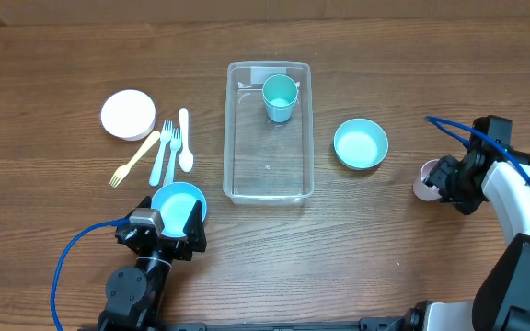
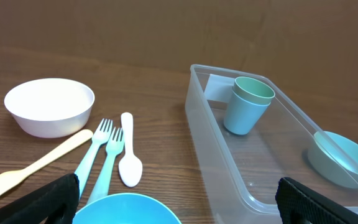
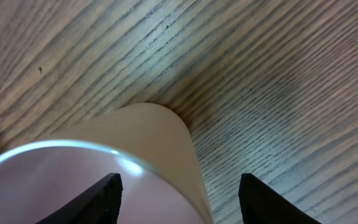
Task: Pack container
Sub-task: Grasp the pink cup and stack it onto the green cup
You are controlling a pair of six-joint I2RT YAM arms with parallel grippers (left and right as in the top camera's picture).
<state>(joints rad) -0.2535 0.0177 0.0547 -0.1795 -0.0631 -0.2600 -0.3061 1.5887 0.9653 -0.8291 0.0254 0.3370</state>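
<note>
The clear container [image 1: 229, 129] lies mid-table with a teal cup [image 1: 280, 97] upright in its far end; both show in the left wrist view, container [image 2: 216, 140] and cup [image 2: 248, 106]. My left gripper [image 1: 164, 230] is open wide, its fingers well above a blue bowl [image 1: 178, 204] at the near left, with nothing between the jaws [image 2: 179, 208]. My right gripper [image 1: 440, 179] is open at a pale pink cup [image 1: 423, 179] at the right. In the right wrist view one finger is over the cup's mouth [image 3: 73, 180] and the other outside its wall.
A light blue bowl [image 1: 361, 144] sits right of the container. A white bowl [image 1: 128, 114] is at the far left. A yellow fork [image 1: 134, 158], two light blue forks [image 1: 166, 147] and a white spoon [image 1: 185, 140] lie between it and the container.
</note>
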